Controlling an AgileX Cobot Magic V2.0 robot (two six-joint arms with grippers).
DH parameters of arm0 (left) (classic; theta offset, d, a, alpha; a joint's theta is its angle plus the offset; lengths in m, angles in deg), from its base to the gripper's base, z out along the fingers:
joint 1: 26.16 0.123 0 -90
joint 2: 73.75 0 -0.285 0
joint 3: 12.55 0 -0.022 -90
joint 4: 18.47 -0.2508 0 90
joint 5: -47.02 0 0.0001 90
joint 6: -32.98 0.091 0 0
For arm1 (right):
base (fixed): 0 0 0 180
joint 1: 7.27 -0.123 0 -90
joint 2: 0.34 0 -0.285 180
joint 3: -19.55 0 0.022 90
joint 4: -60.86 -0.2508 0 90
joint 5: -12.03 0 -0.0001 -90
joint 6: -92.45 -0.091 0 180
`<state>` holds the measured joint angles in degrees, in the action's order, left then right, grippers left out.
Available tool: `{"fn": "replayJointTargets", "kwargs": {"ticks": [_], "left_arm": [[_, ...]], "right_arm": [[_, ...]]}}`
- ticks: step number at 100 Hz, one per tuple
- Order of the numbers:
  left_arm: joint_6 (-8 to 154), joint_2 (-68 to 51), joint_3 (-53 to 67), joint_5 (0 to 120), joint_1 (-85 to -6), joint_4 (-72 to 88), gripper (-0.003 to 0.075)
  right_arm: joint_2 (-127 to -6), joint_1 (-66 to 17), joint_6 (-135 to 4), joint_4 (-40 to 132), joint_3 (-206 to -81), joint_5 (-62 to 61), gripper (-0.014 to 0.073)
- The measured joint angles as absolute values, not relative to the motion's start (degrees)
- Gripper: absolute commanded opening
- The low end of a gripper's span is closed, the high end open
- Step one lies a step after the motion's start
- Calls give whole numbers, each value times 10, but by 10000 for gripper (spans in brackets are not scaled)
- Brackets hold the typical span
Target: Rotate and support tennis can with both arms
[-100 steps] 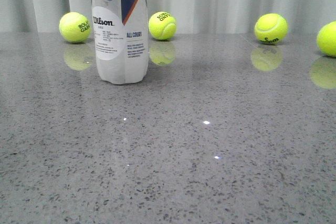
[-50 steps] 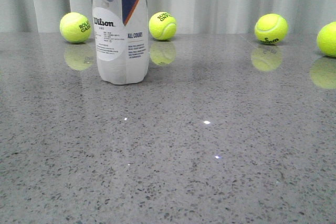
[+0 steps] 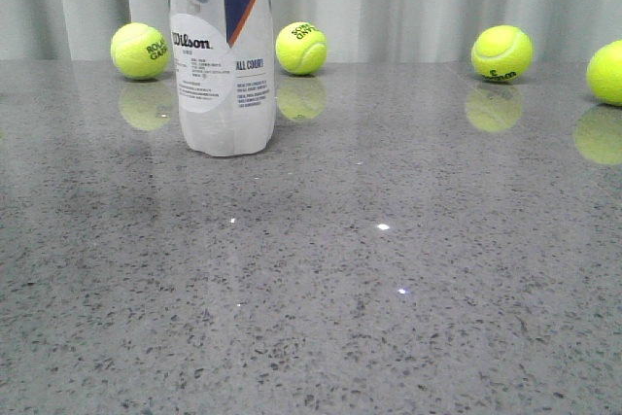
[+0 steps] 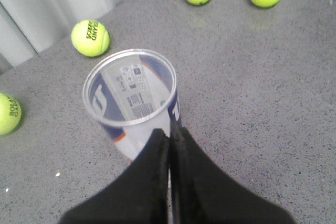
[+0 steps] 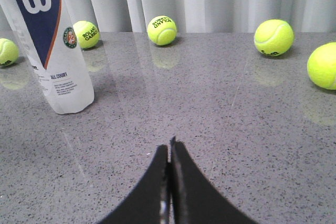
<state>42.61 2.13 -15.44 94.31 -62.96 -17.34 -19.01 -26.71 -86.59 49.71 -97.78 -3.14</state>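
The tennis can (image 3: 222, 55) stands upright on the grey table, left of centre and towards the back; its top is cut off in the front view. The left wrist view looks down into its open, empty mouth (image 4: 134, 90). My left gripper (image 4: 170, 127) is shut, with its tips just above the near side of the rim; I cannot tell whether they touch it. My right gripper (image 5: 169, 148) is shut and empty, low over the bare table, well to the right of the can (image 5: 52, 51). Neither arm shows in the front view.
Several yellow-green tennis balls lie along the table's back edge: one left of the can (image 3: 140, 51), one just right of it (image 3: 300, 48), and two at far right (image 3: 501, 52) (image 3: 607, 72). A grey curtain hangs behind them.
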Motion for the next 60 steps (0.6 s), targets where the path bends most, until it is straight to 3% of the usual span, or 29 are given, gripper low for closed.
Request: {"fn": "replayJointTargets", "kwargs": {"ticks": [29, 60], "left_arm": [[425, -141, 66, 855, -629, -190, -19], [377, -264, 173, 851, -550, -243, -19]], "right_arm": [[-190, -267, -866, 497, -978, -31, -69], [-190, -267, -866, 497, -978, -31, -69]]}}
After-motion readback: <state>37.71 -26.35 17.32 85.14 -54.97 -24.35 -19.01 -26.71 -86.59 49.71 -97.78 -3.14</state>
